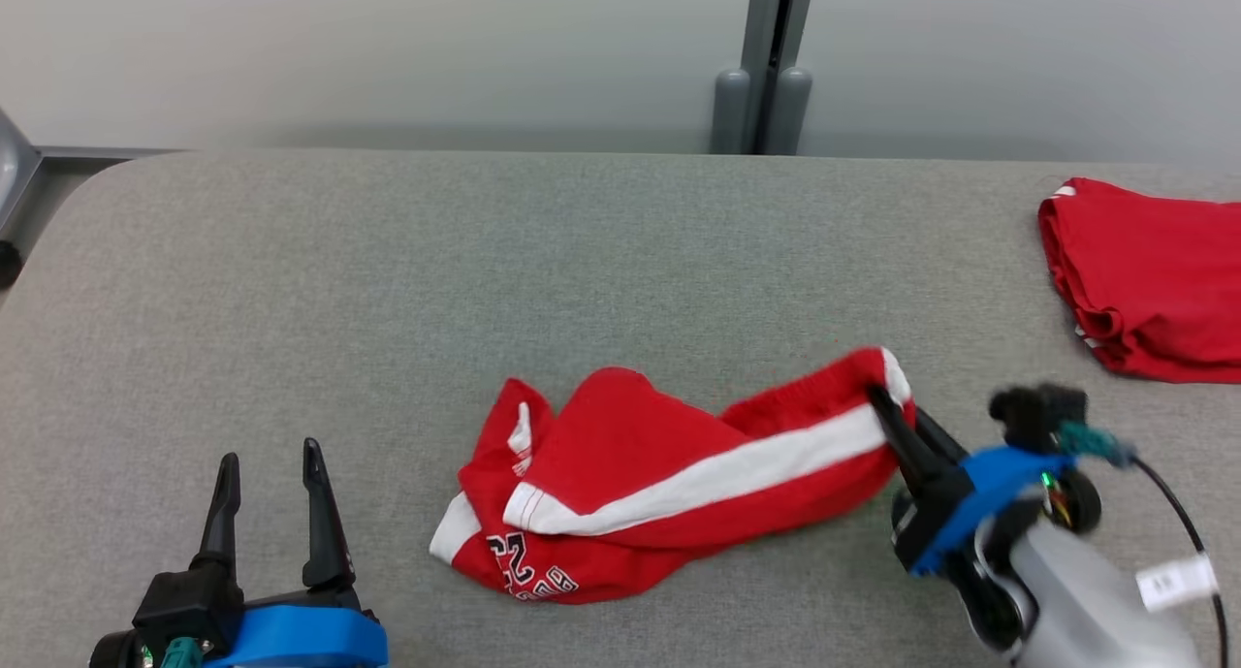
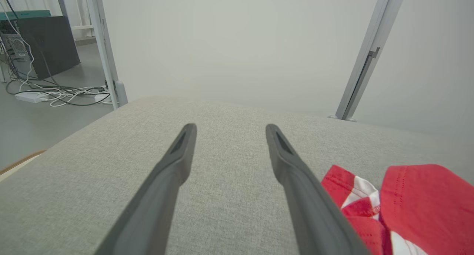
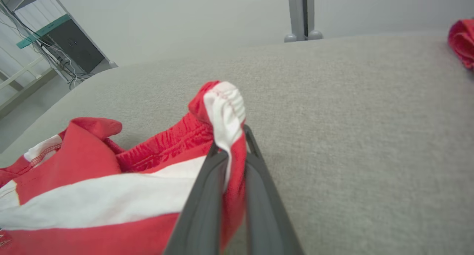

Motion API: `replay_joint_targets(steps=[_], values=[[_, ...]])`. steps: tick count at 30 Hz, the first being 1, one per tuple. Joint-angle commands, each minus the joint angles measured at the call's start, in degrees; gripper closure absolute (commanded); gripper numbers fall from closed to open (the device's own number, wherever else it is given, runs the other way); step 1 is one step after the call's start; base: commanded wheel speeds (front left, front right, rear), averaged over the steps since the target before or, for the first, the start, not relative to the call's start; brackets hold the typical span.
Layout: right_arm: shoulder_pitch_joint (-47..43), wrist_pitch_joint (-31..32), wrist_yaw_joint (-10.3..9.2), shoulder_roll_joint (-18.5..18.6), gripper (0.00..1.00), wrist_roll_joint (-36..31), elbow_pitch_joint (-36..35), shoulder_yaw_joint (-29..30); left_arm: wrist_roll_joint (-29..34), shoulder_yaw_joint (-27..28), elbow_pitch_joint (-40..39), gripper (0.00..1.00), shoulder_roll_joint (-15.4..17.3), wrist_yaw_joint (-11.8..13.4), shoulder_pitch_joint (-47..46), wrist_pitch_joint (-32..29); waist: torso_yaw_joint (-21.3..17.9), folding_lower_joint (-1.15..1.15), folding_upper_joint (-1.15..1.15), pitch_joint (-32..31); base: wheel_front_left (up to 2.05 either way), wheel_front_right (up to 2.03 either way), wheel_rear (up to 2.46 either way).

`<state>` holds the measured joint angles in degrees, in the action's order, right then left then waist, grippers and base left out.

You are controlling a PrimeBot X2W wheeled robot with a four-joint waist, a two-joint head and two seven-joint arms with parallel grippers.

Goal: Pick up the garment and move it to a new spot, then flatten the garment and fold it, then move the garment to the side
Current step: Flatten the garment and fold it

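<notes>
Head view: two red garments (image 1: 679,474) (image 1: 1154,280)

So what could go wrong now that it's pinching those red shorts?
The right gripper pinches only the waistband corner of the red shorts, so the cloth might slip out when lifted. The shorts are crumpled and folded over, so they may hang bunched. Dragging rightward could bump the other red garment.

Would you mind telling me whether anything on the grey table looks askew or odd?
The red fabric garment with a white stripe lies crumpled and twisted, its elastic end pinched in the right gripper; nothing looks spilled or damaged.
</notes>
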<state>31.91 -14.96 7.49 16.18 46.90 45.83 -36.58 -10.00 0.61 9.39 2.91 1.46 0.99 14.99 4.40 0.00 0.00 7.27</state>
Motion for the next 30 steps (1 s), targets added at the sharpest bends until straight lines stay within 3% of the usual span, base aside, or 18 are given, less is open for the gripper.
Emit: replay_joint_targets(steps=[1,5,9,10,11,21,30], values=[[-3.87,-0.25,0.01,0.22,1.00,0.63,-1.89,2.11,0.22,-0.21,-0.33,0.00,-0.03,-0.01,0.28,0.27,-0.41,0.00,0.00,-0.31,0.00,0.00,0.00],[-17.43,-0.27,0.02,-1.60,1.00,-0.95,-10.48,12.34,0.12,-0.21,-0.44,0.00,-0.04,-0.12,0.84,0.27,-1.06,0.00,0.00,-0.74,0.00,0.00,0.00],[-25.34,-0.29,0.01,-3.79,1.00,-5.44,-15.52,17.55,0.16,-0.18,-0.53,0.00,-0.04,-0.19,1.17,0.27,-1.57,0.00,0.00,-0.93,0.00,0.00,0.00],[-26.55,-0.29,0.01,-4.48,0.32,-6.66,-16.79,18.73,0.21,-0.19,-0.55,0.00,-0.05,-0.24,1.03,0.27,-1.67,0.00,0.00,-0.91,0.00,0.00,0.00],[-27.71,-0.28,0.01,-4.81,0.00,-8.19,-17.55,19.76,0.25,-0.12,-0.54,0.00,-0.03,-0.29,1.00,0.27,-1.76,0.00,0.00,-0.92,0.00,0.00,0.00],[-28.33,-0.29,0.01,-7.78,0.00,-22.66,-32.92,31.07,0.74,0.95,-0.23,0.00,-0.03,-0.81,0.83,0.27,-2.56,0.00,0.00,-1.06,0.00,0.00,0.00],[-30.35,-0.26,0.01,-11.92,0.00,-31.34,-43.86,33.17,0.95,1.16,-0.13,0.00,-0.05,-1.05,0.52,0.27,-2.39,0.00,0.00,-0.99,0.00,0.00,0.00]])
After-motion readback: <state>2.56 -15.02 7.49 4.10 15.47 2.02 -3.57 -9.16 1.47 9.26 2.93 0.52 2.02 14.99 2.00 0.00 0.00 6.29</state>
